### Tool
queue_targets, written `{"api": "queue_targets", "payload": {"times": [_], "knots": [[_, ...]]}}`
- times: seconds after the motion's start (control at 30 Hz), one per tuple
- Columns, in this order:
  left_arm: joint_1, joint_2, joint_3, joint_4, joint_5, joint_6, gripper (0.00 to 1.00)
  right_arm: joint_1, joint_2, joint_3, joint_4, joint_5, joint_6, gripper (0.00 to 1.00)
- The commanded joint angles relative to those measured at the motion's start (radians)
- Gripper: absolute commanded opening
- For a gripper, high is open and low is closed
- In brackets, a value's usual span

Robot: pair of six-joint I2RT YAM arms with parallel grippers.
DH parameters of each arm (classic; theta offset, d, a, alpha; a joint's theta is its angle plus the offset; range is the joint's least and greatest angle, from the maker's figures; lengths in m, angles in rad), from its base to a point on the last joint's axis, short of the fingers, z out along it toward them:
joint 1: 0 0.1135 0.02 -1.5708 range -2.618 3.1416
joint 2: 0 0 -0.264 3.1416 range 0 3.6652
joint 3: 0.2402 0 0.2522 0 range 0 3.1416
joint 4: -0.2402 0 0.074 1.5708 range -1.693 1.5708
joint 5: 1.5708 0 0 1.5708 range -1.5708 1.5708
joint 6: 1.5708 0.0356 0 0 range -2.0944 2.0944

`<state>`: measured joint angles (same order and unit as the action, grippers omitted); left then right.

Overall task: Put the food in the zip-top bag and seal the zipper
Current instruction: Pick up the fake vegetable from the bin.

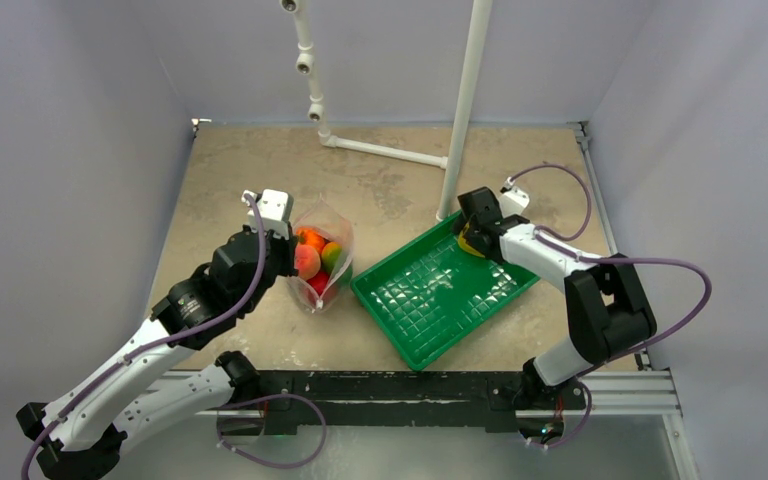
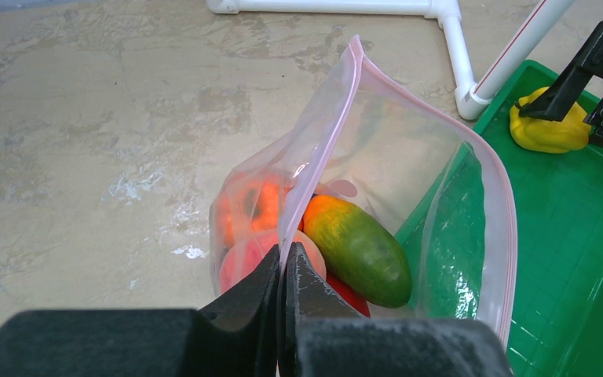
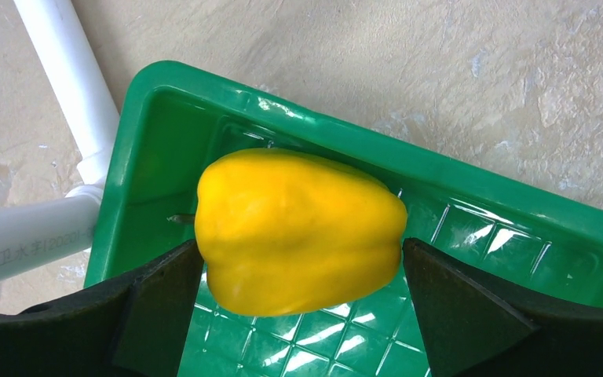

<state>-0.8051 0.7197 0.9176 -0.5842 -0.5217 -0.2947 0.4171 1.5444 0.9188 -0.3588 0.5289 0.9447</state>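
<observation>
**Yellow pepper** (image 3: pixel 298 228): lies in the far corner of the green tray (image 1: pixel 440 300) and is the only food seen outside the bag. Right jaws are spread wide and straddle the pepper without closing on it.

**Zip-top bag** (image 1: pixel 320 265): stands just left of the tray with its mouth up and gaping and its zipper (image 2: pixel 440 118) unsealed. It holds the mango (image 2: pixel 357 247), peach (image 2: pixel 243 263), orange fruit (image 2: pixel 255 204) and a red piece beneath; no eggplant can be made out. Left jaws are fully closed, pinching the bag's mouth edge.

**Hazards, as judged:**
- The smooth, rounded pepper may squirt out as the jaws close.
- The single pinch may let the mouth sag, or let the bag topple toward the tray and spill fruit.
- The pepper may catch on the rim.

**Obstruction:** the white pipe frame (image 3: pixel 63 118) stands on the tabletop just behind the tray's far corner and crowds the right arm's lift.
</observation>
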Motion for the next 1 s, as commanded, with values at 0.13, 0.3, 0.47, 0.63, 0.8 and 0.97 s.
{"api": "queue_targets", "payload": {"times": [0.13, 0.3, 0.47, 0.63, 0.8, 0.97], "knots": [[0.007, -0.005, -0.009, 0.046, 0.011, 0.008, 0.00, -0.011, -0.012, -0.041, 0.057, -0.014, 0.002, 0.99], [0.007, -0.002, -0.010, 0.044, 0.011, 0.008, 0.00, -0.017, 0.002, -0.047, 0.076, -0.019, 0.002, 0.97], [0.006, -0.002, -0.009, 0.046, 0.011, 0.008, 0.00, -0.017, -0.005, -0.063, 0.093, -0.021, 0.007, 0.88], [0.006, 0.001, -0.009, 0.047, 0.015, 0.009, 0.00, -0.017, -0.057, -0.074, 0.094, -0.022, -0.004, 0.71], [0.006, 0.000, -0.009, 0.046, 0.014, 0.009, 0.00, -0.017, -0.115, -0.079, 0.101, -0.036, -0.035, 0.47], [0.007, 0.001, -0.009, 0.047, 0.014, 0.009, 0.00, -0.015, -0.218, -0.085, 0.120, -0.093, -0.111, 0.32]]}}
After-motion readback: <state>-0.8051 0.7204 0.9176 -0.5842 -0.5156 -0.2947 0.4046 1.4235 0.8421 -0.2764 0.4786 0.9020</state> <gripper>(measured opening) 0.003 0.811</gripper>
